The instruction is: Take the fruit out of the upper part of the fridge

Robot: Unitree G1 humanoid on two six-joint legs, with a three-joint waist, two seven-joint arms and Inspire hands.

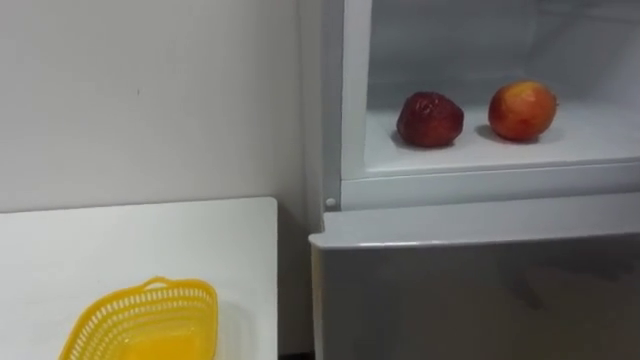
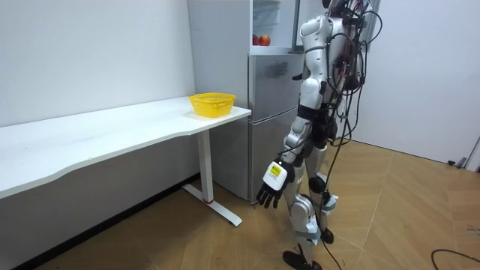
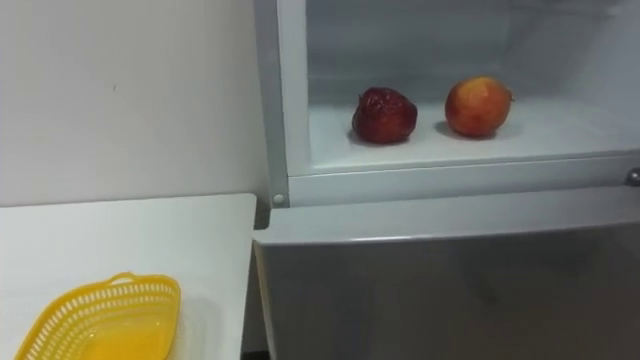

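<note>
Stood facing the open upper fridge. Found two fruits on its shelf: dark fruit left, apple right, just apart. Saw left hand hanging low by the thigh, fingers slack, empty, well below the shelf. Judged both fruits round, no axis to mind; reckoned on a long upward reach. Noted basket on table, left.

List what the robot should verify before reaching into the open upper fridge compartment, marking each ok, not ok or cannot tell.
1. White upper fridge compartment open: ok.
2. Dark red round fruit and orange-red apple lie apart on its shelf: ok.
3. Yellow plastic mesh basket stands on the white table: ok.
4. Left hand empty: ok, it hangs open by the leg.
5. Hand raised to the shelf: not ok.
</note>
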